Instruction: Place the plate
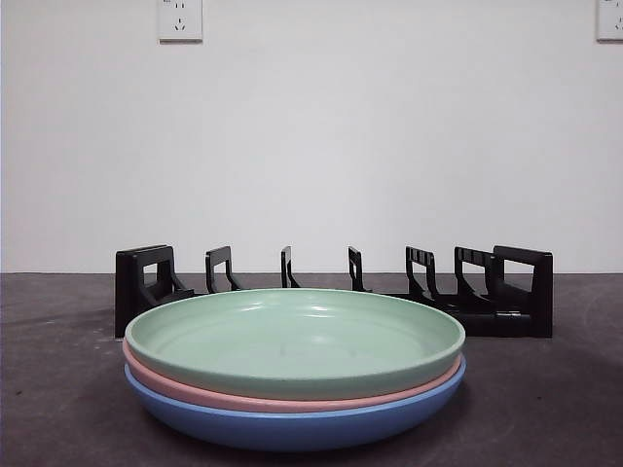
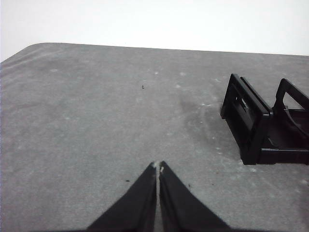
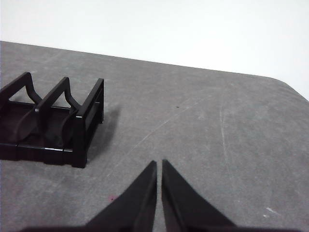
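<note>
A stack of three plates sits near the front of the table in the front view: a green plate [image 1: 295, 341] on top, a pink plate [image 1: 195, 391] under it and a blue plate [image 1: 292, 425] at the bottom. Behind the stack stands a black slotted rack [image 1: 336, 288] with upright dividers, holding nothing. My left gripper [image 2: 158, 166] is shut and hovers over bare table, with one end of the rack [image 2: 263, 125] off to its side. My right gripper [image 3: 159, 164] is shut too, near the rack's other end [image 3: 53, 123]. Neither gripper shows in the front view.
The grey table [image 1: 565, 409] runs back to a white wall [image 1: 321, 136] with two sockets, one at the upper left [image 1: 180, 19]. The table's rounded corners show in both wrist views.
</note>
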